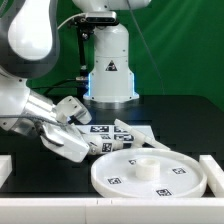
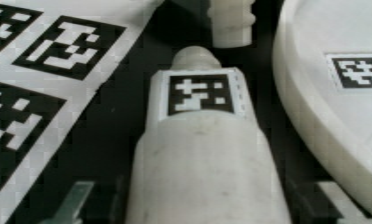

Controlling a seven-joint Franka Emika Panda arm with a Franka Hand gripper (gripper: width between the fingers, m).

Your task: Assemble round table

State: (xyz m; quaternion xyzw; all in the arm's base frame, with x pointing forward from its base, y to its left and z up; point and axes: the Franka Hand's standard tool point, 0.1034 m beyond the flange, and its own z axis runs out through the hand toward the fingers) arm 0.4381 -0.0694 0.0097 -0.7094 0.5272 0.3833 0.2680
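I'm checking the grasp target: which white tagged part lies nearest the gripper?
The elongated white piece, lying between the marker board and the large round disc: it fills the middle of the wrist view, the disc only its edge.

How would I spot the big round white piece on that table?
Find the black table in front of the robot's white base. Just behind the long white front bar lies the round disc, rimmed. Unlike the smaller parts behind it, it has a raised central hub.
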